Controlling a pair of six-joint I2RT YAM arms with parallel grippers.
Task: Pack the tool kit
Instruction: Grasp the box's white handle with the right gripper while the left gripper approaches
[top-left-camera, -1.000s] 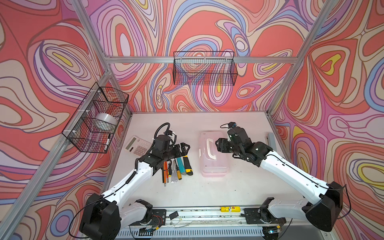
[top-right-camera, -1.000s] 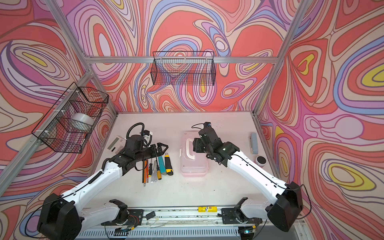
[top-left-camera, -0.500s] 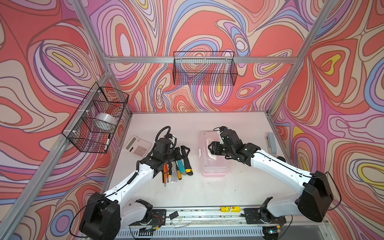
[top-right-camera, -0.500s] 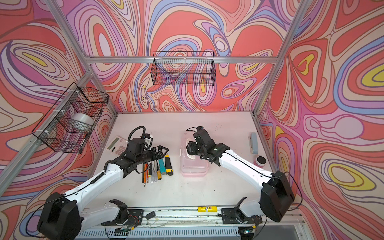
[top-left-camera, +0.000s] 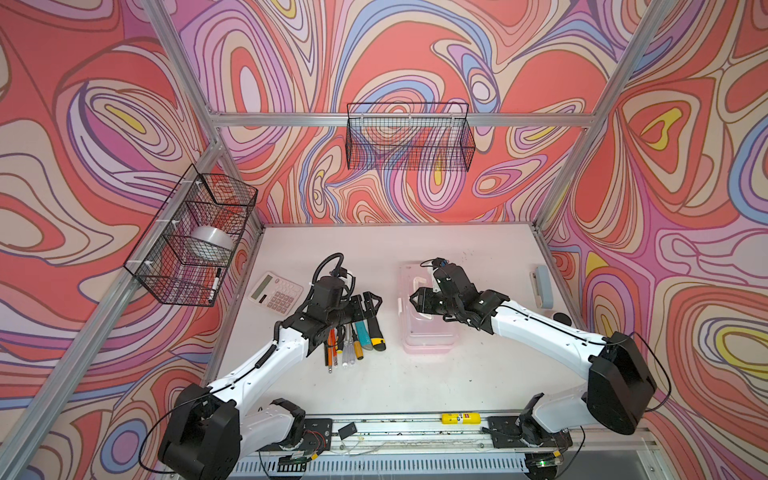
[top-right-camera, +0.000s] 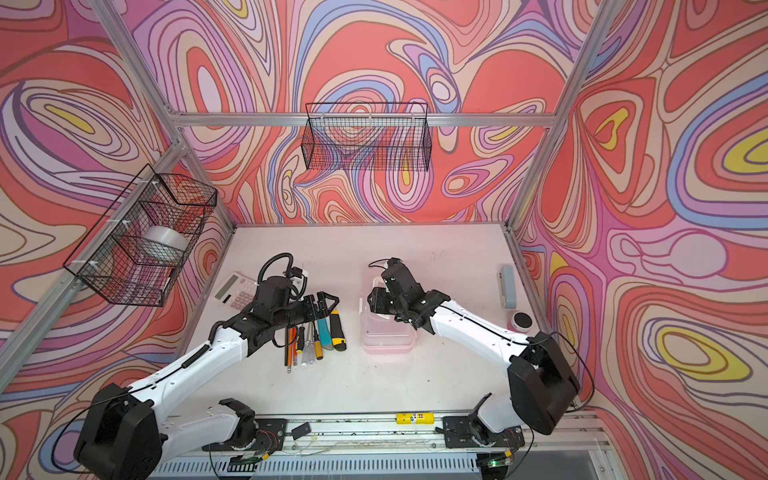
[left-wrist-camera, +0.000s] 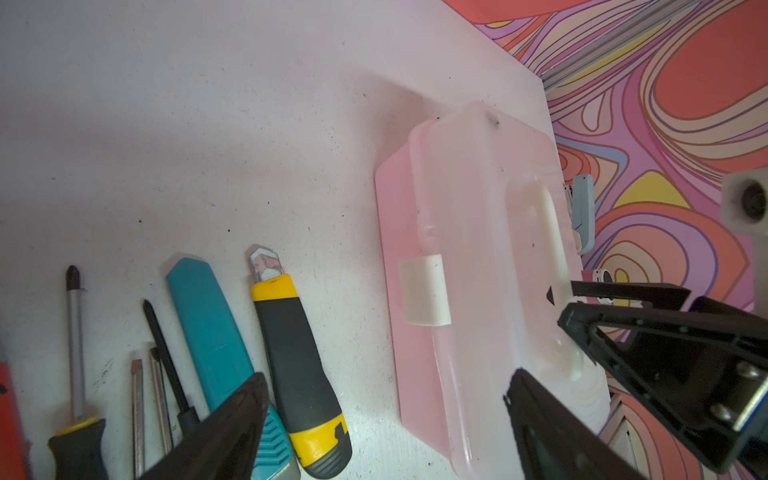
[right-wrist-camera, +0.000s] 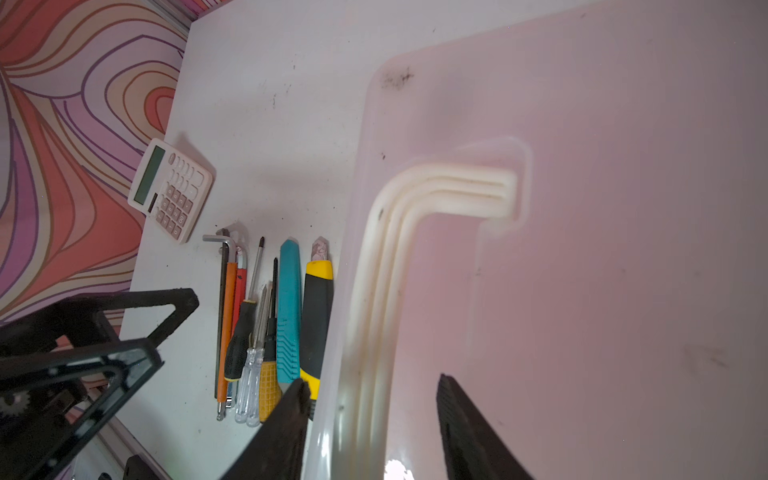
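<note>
- Presently, the pink box is seen on the white table, right of centre in both top views. Its cloudy lid is down and its white handle is lying flat on top.
- The tools are laid in a row on the table just left of the box, all outside it. The yellow-black knife is placed nearest the box, followed by the teal knife, the screwdrivers and the orange and red pens.
- The left gripper is held above the tip ends of the tools, with its jaws spread wide and nothing between them.
- The right gripper is held low over the lid, with its jaws partway apart. The handle is seen between them with a gap on each side, so nothing is gripped.
- A white calculator is seen left of the tools, and a grey-blue stapler at the table's right edge, well apart from the box.
</note>
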